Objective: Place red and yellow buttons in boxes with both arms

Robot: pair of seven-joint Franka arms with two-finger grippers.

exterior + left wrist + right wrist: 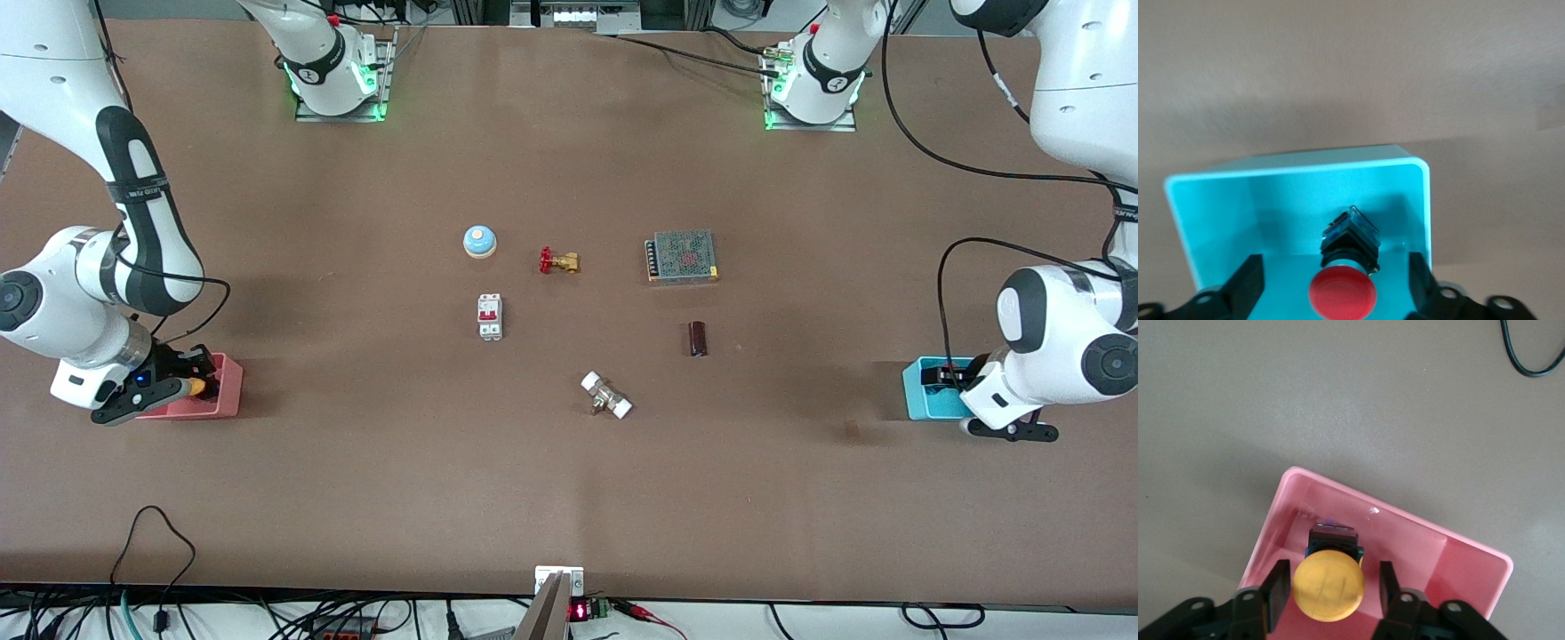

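A: How would those two buttons have handled, by your reckoning?

B: Light, stiff little things, I judged. The round caps looked smooth and likely slippery, so the squarer black body under the cap seemed the better place to take hold.

A: Begin with what lay nearest the front camera.

B: The left gripper (1335, 293) hung over the cyan box (925, 391) at the left arm's end of the table. Its fingers (1248, 283) stood spread wide, well apart from the red button (1342, 293), which sat loose between them, already inside that box and gripped by nothing.

A: And the right arm's end?

B: The right gripper (1331, 590) was over the pink box (222, 391). The yellow button (1327, 588) sat between its fingers (1276, 592), inside the box. One finger seemed to touch the cap and the other stood just apart, so the jaws looked partly parted. The button was free, not held.

A: Farther up the table?

B: The bell (479, 241), the brass valve (558, 261) and the other parts, well apart from both boxes
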